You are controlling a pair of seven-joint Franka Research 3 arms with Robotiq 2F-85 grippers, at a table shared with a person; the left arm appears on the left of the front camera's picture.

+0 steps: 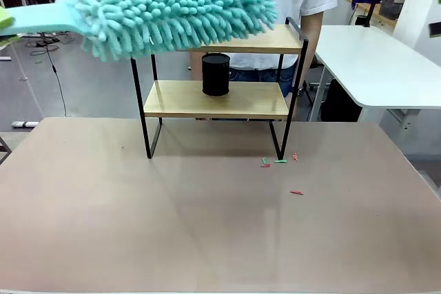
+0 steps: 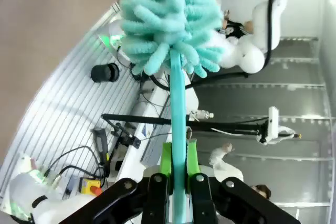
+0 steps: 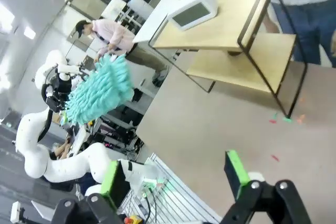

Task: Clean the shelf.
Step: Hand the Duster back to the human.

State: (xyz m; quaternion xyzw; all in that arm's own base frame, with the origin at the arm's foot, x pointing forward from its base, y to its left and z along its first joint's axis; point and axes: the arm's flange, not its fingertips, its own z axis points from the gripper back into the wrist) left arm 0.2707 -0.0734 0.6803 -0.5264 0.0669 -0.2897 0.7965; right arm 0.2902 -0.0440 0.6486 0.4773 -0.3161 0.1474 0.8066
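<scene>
My left gripper point(image 2: 179, 161) is clamped on the flat handle of the teal duster point(image 1: 172, 8), head raised clear of the counter point(image 1: 207, 225), presumably poised to sweep. The shelf point(image 1: 217, 98) stands at the counter's far side, apart from the duster. My right gripper point(image 3: 173, 174) hangs wide, empty.

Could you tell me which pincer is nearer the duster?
Left: the left pincer grips the duster by its handle; the right pincer hangs open, far from it.

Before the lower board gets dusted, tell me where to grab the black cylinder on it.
Probably grip the black cylinder across its round side wall, mid-height, coming level from the open front of the shelf: it stands upright, and the upper board sits close overhead.
</scene>
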